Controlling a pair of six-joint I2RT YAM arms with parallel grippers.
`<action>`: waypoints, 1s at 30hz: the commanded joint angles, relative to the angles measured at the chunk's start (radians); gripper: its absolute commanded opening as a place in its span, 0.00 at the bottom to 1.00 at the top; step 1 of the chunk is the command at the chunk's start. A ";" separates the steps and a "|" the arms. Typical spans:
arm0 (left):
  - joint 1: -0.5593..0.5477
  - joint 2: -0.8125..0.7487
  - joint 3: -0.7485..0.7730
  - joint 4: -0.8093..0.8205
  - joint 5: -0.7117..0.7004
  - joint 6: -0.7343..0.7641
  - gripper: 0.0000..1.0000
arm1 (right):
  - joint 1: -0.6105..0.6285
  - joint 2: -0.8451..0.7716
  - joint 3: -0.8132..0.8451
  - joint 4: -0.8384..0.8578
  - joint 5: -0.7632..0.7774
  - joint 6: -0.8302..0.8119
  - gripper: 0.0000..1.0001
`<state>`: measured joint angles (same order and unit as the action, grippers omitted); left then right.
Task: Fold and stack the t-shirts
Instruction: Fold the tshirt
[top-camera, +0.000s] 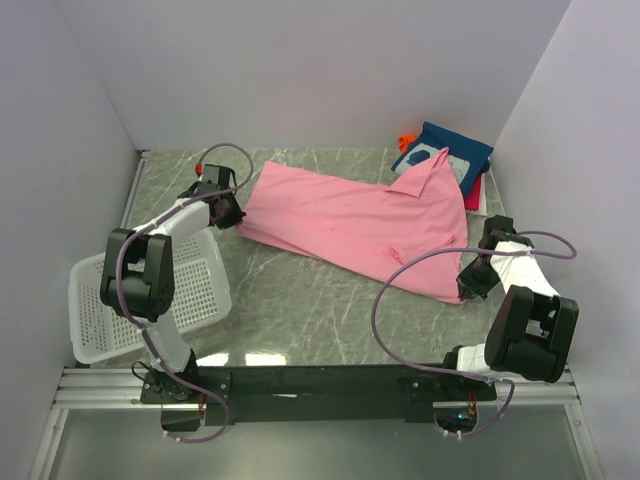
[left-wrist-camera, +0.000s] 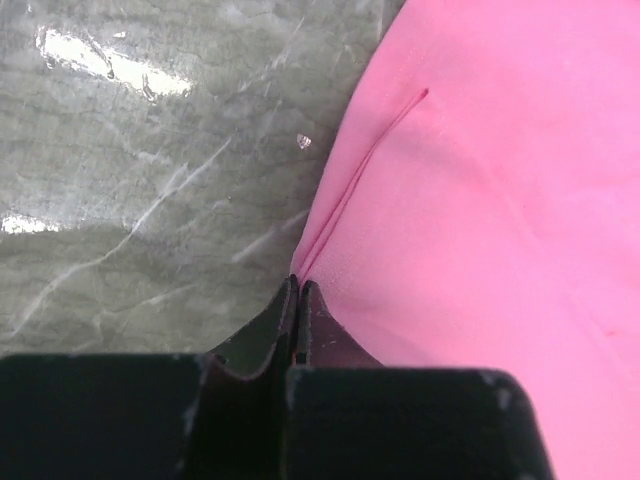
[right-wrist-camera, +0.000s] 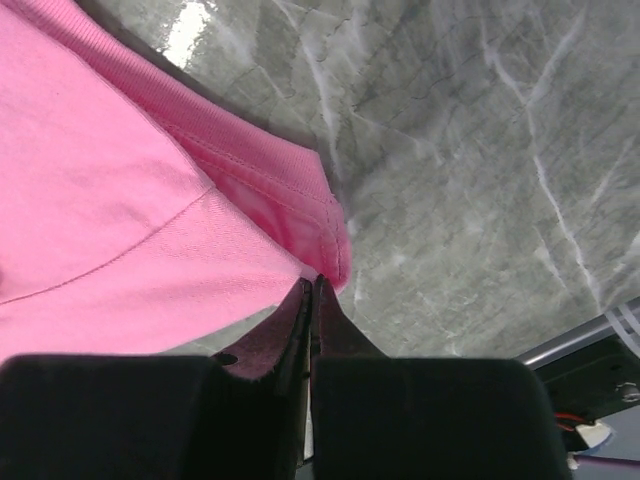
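Broadly, the plain pink cloth t-shirt (top-camera: 350, 220) lies spread on the grey-green marble-patterned table (top-camera: 300, 310). Its long axis runs from 10 o'clock down to 4 o'clock in the overhead view. The end towards 10 o'clock is narrower. The end towards 4 o'clock is wider, and one pointed flap there rises towards 1 o'clock.

The left gripper (top-camera: 232, 212) sits at the shirt's 9 o'clock edge. In its wrist view the jaws are pressed together right on the cloth's border (left-wrist-camera: 298, 290), with a thin crease running away from the tips across the pink fabric (left-wrist-camera: 480, 200). The right gripper (top-camera: 468, 288) is at the shirt's 4 o'clock corner. There its jaws are closed on the stitched hem corner (right-wrist-camera: 318, 280), and the pink cloth (right-wrist-camera: 100, 180) spreads out towards 10 o'clock over the table (right-wrist-camera: 480, 150).

At 1 o'clock of the table rests a folded stack, with a navy blue t-shirt with white print (top-camera: 450, 150) on top. A red folded t-shirt (top-camera: 478, 190) shows beneath it and a scrap of orange cloth (top-camera: 405, 138) shows at its far left. The pink flap's tip reaches the navy one.

A white plastic mesh basket (top-camera: 80, 320) stands at 8 o'clock, partly off the table's edge, behind the left arm.
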<state>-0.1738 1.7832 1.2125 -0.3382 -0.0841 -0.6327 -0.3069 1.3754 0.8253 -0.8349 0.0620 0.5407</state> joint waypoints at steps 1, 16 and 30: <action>0.000 -0.036 -0.025 0.047 -0.017 -0.010 0.00 | -0.021 -0.016 0.021 -0.036 0.070 -0.031 0.00; 0.000 -0.215 -0.244 0.174 -0.017 0.073 0.00 | -0.070 -0.070 0.003 -0.058 0.061 -0.073 0.00; 0.000 -0.361 -0.343 0.143 0.076 0.100 0.47 | -0.080 -0.113 0.008 -0.112 0.090 -0.051 0.00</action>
<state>-0.1780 1.4708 0.8688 -0.2016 -0.0299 -0.5491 -0.3790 1.3022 0.8253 -0.9096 0.1059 0.4889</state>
